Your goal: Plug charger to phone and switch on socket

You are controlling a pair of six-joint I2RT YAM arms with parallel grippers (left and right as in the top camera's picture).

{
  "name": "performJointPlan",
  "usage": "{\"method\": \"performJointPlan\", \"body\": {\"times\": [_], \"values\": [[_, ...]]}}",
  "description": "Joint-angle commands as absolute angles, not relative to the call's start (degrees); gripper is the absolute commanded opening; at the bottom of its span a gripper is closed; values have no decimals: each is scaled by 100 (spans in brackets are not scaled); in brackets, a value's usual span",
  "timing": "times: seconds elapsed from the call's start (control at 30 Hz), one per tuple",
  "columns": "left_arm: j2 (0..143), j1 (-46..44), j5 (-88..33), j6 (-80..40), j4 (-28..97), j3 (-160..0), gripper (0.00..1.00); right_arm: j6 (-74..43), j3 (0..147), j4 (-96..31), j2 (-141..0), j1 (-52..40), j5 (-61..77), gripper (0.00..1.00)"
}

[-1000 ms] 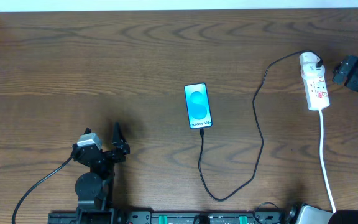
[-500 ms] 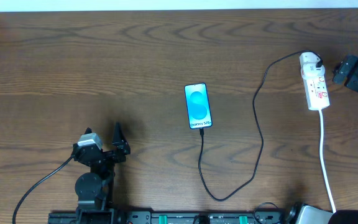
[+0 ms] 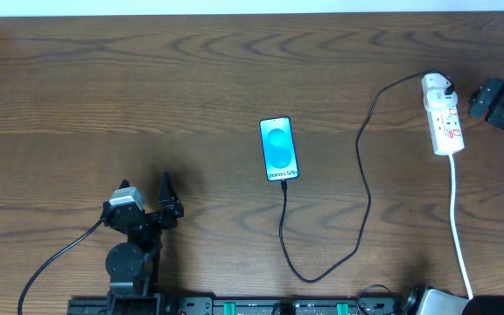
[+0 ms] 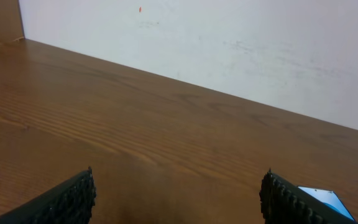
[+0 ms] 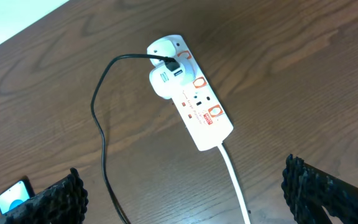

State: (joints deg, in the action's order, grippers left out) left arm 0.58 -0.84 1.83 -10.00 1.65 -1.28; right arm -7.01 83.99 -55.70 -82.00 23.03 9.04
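Observation:
The phone [image 3: 278, 148] lies flat at mid-table, blue-teal screen up; a corner of it shows in the left wrist view [image 4: 325, 198] and the right wrist view [image 5: 12, 196]. The charger's thin black cable [image 3: 363, 188] runs from the phone's near end in a loop to the white adapter [image 5: 164, 82] plugged in the socket [image 3: 443, 115], a white power strip with red switch marks [image 5: 191, 99]. My left gripper [image 3: 166, 197] is open and empty at the front left. My right gripper [image 5: 185, 199] is open and empty, above and just right of the socket.
The socket's white cord [image 3: 458, 223] runs toward the table's front edge at the right. A white wall [image 4: 229, 43] borders the far side of the wooden table [image 3: 147, 96].

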Motion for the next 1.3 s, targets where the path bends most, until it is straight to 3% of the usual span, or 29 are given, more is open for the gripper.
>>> {"method": "performJointPlan", "body": {"times": [0.0,0.53,0.67,0.93,1.27], "values": [[23,-60,211,-860,405,-23,84,-725,8464,-5577,-8176,2316,869,99],[23,-60,211,-860,405,-23,84,-681,8427,-5684,-7745,2303,976,99],[23,-60,211,-858,405,-23,84,-753,7902,-5172,-7395,2091,1223,99],[23,-60,211,-858,405,-23,84,-1767,5192,-2115,-6504,1129,1243,99],[23,-60,211,-860,405,-23,84,-1973,1765,2237,-5747,401,1234,99]]}}
